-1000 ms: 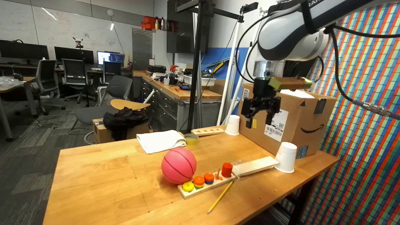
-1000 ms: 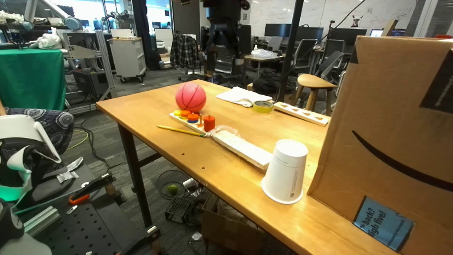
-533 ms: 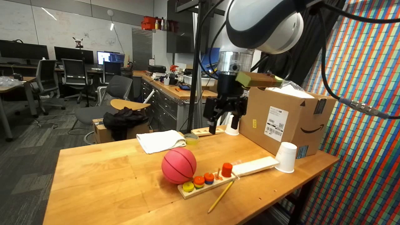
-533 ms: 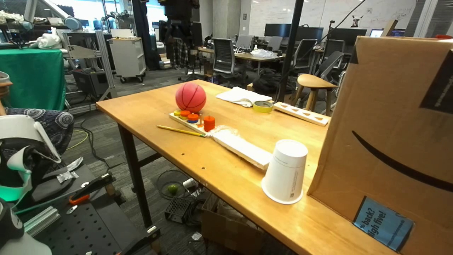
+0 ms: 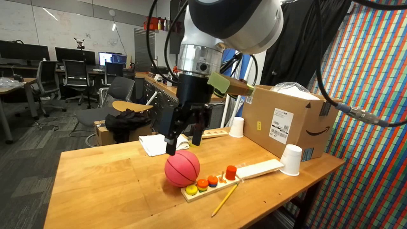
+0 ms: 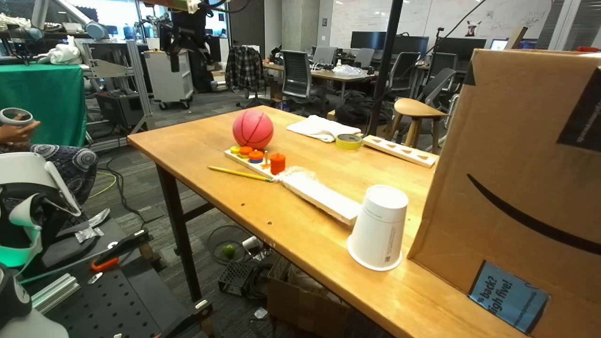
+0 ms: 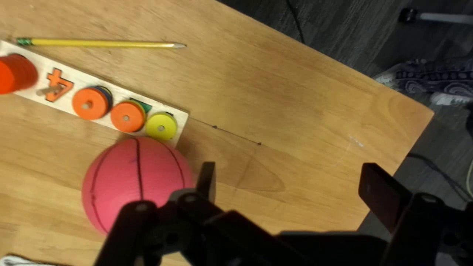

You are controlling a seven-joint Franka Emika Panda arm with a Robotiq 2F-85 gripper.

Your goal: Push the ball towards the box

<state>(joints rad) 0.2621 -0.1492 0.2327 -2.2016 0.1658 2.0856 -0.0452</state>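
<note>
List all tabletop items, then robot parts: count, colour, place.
Ball: 1, pink-red, beside the pegboard.
Box: 1, brown, at the table end opposite the ball.
Paper cups: 2, white, upside down beside the box.
Pegboard: 1, pale wood, between ball and pencil.
Rings: count unclear, yellow, orange, blue, red, on pegboard.
Pencil: 1, yellow, beside pegboard.
Plank: 1, whitish, between pegboard and a cup.
Plastic film: count unclear, clear, at box top and plank end.
Cloth: 1, white, beside the tape roll.
Tape roll: 1, yellow, between cloth and holed strip.
Holed strip: 1, pale wood, near one cup.
Robot arm: 1, white and black, overhead.
Gripper: 1, black, open, above the table.
</note>
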